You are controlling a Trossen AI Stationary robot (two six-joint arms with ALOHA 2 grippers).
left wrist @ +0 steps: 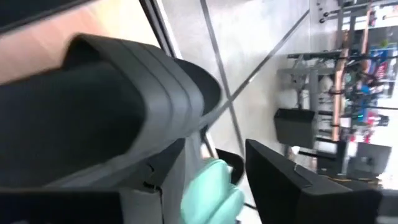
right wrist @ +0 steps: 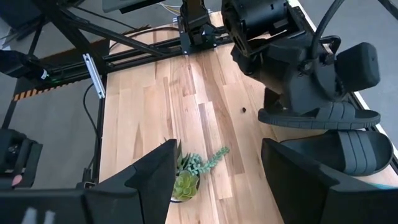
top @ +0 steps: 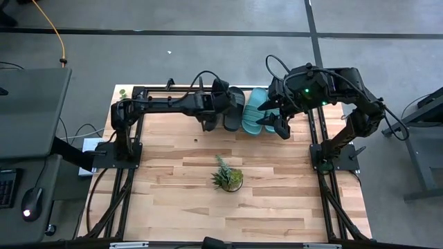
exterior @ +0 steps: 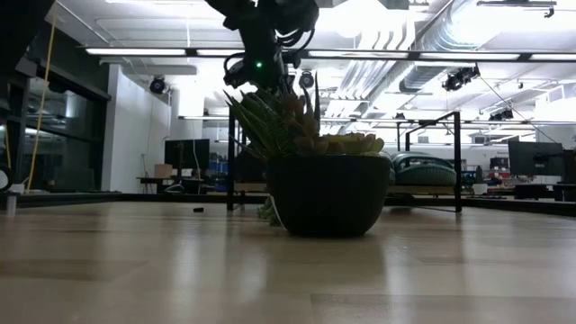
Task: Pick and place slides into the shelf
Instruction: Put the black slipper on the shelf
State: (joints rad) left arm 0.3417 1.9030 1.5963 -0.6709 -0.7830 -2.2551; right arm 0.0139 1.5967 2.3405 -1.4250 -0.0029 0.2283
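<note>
Okay, my left gripper (top: 220, 111) is open by a black slide (right wrist: 318, 116) on the shelf (top: 315, 126), beside another black slide (top: 233, 111) and teal slides (top: 256, 109). My right gripper (top: 277, 123) hovers spread open near them; the potted plant (top: 227, 178) sits mid-table.

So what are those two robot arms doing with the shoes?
They are putting slides onto a low shelf at the far side of the table. The left claw is open by a black slide next to another black slide already there. Two teal slides sit next to them. The right claw hovers open beside the teal ones, holding nothing. A little potted plant stands mid-table.
</note>
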